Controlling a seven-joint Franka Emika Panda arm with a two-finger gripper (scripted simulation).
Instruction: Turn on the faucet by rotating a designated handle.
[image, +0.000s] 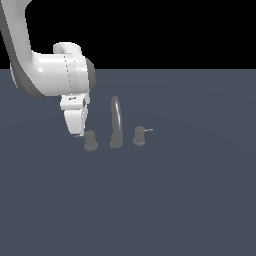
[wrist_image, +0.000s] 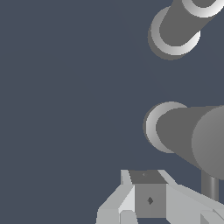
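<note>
The faucet stands on the dark floor, with its tall arched spout (image: 116, 120) in the middle. The designated handle (image: 90, 140) is the wider knob on the exterior view's left. Its thin lever (image: 78, 135) sticks out toward my gripper (image: 78, 131). The gripper hangs tilted just beside that knob, its tips at the lever. I see no gap between the fingers, and nothing is held. In the wrist view the designated handle (wrist_image: 188, 133) looms large, its lever (wrist_image: 210, 186) right beside my fingers (wrist_image: 149, 199). The spout's base (wrist_image: 175, 30) is beyond it.
The slimmer knob (image: 139, 136) with a short straight lever (image: 148, 130) stands on the exterior view's right of the spout. The arm's white body (image: 50, 75) fills the upper left. A flat blue-grey floor (image: 175, 200) lies all around.
</note>
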